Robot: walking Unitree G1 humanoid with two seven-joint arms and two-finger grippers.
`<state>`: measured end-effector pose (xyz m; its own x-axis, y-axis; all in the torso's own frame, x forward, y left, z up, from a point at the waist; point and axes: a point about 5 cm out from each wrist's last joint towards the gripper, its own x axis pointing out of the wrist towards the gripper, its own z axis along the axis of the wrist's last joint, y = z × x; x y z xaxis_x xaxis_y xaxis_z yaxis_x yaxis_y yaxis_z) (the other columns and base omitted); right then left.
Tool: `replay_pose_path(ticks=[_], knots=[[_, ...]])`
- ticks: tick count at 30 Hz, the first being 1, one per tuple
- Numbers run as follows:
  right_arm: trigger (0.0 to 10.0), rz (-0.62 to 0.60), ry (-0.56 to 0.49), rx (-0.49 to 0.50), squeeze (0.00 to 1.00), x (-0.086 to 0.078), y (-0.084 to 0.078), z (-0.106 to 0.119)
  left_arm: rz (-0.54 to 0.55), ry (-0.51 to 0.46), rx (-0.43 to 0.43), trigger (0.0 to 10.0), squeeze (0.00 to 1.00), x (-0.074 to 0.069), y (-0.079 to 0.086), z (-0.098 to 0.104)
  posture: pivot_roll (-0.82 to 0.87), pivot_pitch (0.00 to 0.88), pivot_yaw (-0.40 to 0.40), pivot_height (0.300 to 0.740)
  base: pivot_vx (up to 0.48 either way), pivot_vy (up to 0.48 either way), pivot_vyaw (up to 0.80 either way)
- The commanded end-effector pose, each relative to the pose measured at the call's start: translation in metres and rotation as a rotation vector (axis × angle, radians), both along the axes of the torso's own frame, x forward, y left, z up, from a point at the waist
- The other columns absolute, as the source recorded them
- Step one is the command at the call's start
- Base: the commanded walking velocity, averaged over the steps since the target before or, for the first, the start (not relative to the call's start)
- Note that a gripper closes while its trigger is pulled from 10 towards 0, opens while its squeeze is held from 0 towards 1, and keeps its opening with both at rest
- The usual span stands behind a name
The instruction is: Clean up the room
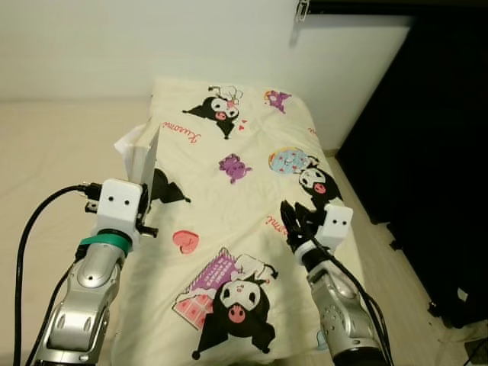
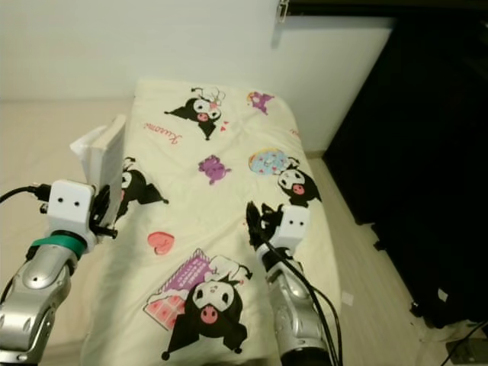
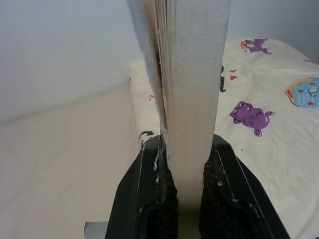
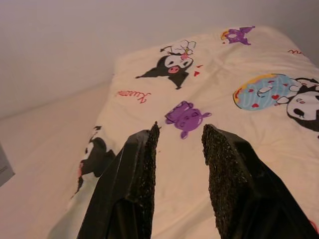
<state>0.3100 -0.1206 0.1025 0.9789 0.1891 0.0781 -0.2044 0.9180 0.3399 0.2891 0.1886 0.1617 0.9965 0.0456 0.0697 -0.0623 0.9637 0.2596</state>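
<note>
My left gripper (image 3: 184,149) is shut on a pale grey book (image 3: 192,84), holding it upright by its lower edge with the pages facing the left side. From the head, the book (image 1: 142,158) stands above the left edge of the bed (image 1: 252,145), just past the left wrist. My right gripper (image 4: 179,137) is open and empty, hovering over the right half of the bed (image 4: 209,84). Its black fingers (image 1: 293,221) point towards the head of the bed.
The bed has a cream sheet printed with black cartoon figures, hearts and a blue donut (image 1: 290,160). Beige bedding (image 1: 53,145) lies to its left, a white wall behind. A dark curtain (image 1: 435,152) hangs on the right, with a strip of wooden floor (image 1: 381,252) beside the bed.
</note>
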Motion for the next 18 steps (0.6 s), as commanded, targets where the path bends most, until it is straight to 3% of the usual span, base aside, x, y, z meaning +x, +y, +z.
replay_pose_path(ticks=[1,18], knots=[[10.0,0.000,0.011,0.000,0.00,-0.0037,0.0002,-0.0051,-0.011,-0.024,0.007,10.0,0.00,-0.0014,-0.0037,0.0014,0.09,0.054,-0.012,0.740,-0.431,0.000,0.00],[10.0,-0.007,0.003,-0.008,0.00,-0.0019,-0.0006,-0.0067,0.001,-0.037,0.011,10.0,0.00,0.0006,-0.0019,0.0004,0.10,0.057,-0.011,0.740,-0.443,0.000,0.00]])
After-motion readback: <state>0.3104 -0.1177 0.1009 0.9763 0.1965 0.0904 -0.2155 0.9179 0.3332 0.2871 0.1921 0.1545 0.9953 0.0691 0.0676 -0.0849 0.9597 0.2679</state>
